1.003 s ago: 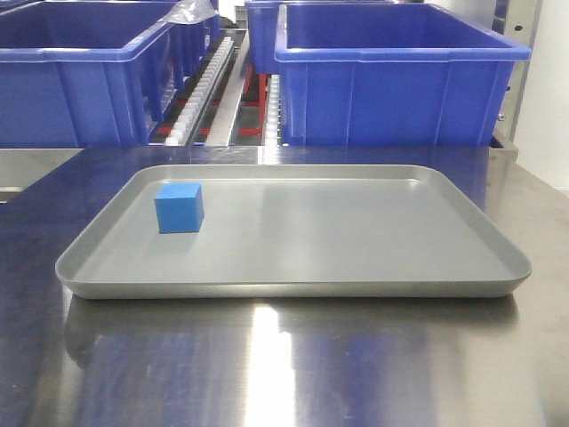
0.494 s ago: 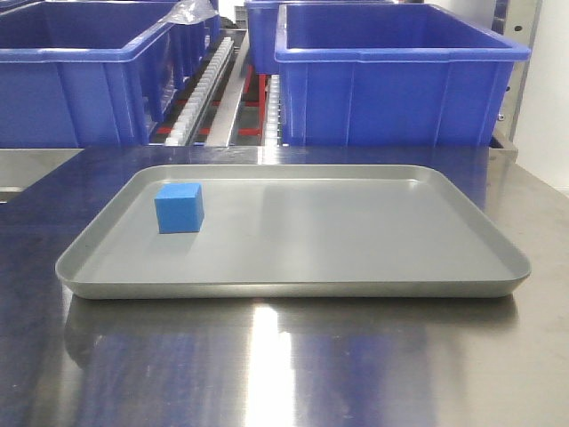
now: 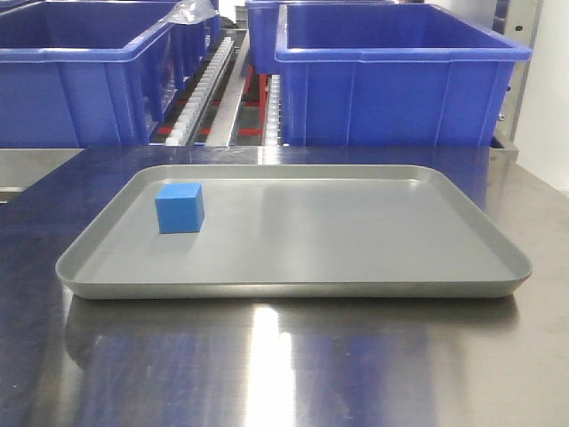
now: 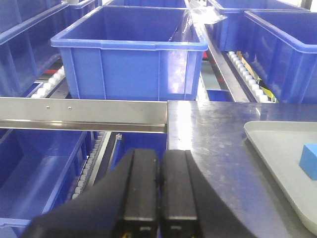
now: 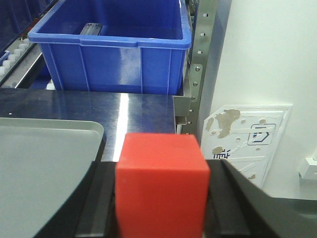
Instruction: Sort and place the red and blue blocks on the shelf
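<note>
The blue block sits at the left of the grey tray in the front view, and shows at the right edge of the left wrist view as blue block. My right gripper is shut on the red block, held off the tray's right edge above the steel table. My left gripper is shut and holds nothing, hovering over the table's left edge near the shelf rail. Neither gripper shows in the front view.
Large blue bins line the shelf behind the steel table. A bin sits beyond the rail, another lies below it. A perforated upright post and a white wall stand to the right.
</note>
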Controlling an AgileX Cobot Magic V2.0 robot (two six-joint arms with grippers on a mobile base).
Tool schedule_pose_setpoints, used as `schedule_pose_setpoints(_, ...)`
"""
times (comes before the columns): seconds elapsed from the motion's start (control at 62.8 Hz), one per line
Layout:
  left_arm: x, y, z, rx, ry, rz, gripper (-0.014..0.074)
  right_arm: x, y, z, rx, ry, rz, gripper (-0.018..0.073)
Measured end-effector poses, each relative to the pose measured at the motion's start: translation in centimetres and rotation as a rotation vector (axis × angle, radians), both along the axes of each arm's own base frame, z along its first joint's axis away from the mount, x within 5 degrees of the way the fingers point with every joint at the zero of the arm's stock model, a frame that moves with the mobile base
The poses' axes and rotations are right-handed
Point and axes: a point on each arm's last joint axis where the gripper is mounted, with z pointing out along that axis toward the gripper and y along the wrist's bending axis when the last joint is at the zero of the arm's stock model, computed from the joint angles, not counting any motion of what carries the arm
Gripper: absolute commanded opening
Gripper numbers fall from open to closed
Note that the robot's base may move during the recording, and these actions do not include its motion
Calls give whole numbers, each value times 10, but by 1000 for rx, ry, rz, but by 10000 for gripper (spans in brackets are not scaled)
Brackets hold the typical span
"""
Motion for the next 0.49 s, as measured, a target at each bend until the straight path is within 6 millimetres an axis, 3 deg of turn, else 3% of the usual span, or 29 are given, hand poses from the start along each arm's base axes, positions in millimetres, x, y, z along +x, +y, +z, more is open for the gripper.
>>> schedule_pose_setpoints(0.494,0,0,0,4,-3,1,125,0,0,0,0,0,0,57)
